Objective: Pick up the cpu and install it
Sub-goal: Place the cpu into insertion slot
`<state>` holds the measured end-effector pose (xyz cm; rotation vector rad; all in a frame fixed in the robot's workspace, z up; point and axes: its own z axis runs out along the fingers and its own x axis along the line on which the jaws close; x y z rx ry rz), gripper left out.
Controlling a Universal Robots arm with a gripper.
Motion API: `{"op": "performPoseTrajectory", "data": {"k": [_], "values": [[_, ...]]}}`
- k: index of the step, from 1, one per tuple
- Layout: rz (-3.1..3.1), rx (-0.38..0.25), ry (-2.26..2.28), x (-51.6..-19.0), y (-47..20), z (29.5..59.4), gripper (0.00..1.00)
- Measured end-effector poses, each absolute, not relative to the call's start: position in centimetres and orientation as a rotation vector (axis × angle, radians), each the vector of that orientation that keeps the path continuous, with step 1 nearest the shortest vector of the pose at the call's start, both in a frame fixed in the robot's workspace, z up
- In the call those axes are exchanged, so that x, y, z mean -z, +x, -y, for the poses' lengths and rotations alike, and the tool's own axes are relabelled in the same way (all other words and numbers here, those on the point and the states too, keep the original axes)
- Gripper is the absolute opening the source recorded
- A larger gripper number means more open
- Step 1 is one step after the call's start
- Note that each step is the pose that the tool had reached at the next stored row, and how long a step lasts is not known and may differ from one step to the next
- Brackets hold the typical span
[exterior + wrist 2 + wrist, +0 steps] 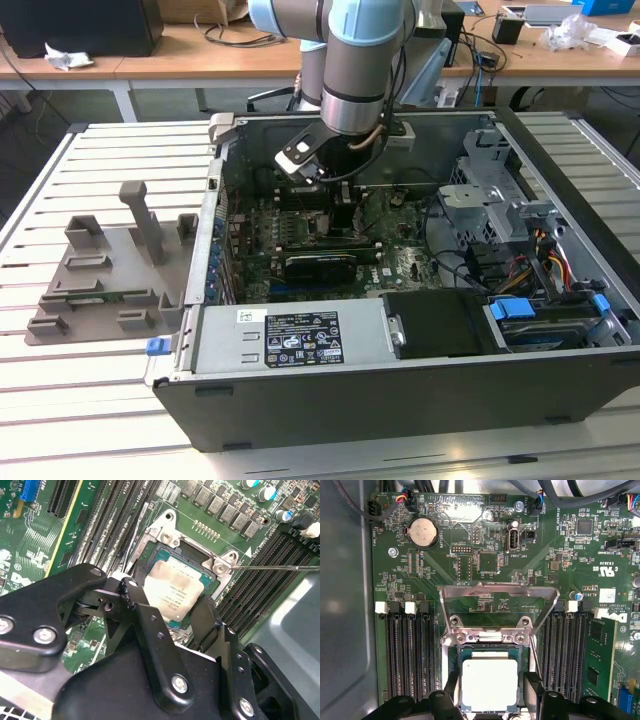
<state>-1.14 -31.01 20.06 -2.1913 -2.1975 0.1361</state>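
1. The gripper (490, 695): its fingers (453, 690) are standing part open beside two opposite edges of the cpu.
2. The cpu is lying between the fingertips, down inside the open socket (490, 638). The raised load plate (497, 597) is standing just beyond the fingertips.
3. Risk, as judged: any skew is threatening the socket contacts, and leaving it unseated is inviting a crooked fit.
4. Hidden: the fingertips are covering parts of the socket's sides, so full seating is staying unconfirmed.
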Motion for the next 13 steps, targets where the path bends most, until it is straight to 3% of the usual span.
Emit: {"op": "performPoseTrajectory", "data": {"k": [7,13], "values": [[2.192,-0.120,-2.184,-20.76,-1.14,30.95,0.60],[2.188,-0.112,-2.180,-20.83,-1.16,30.97,0.23]]}}
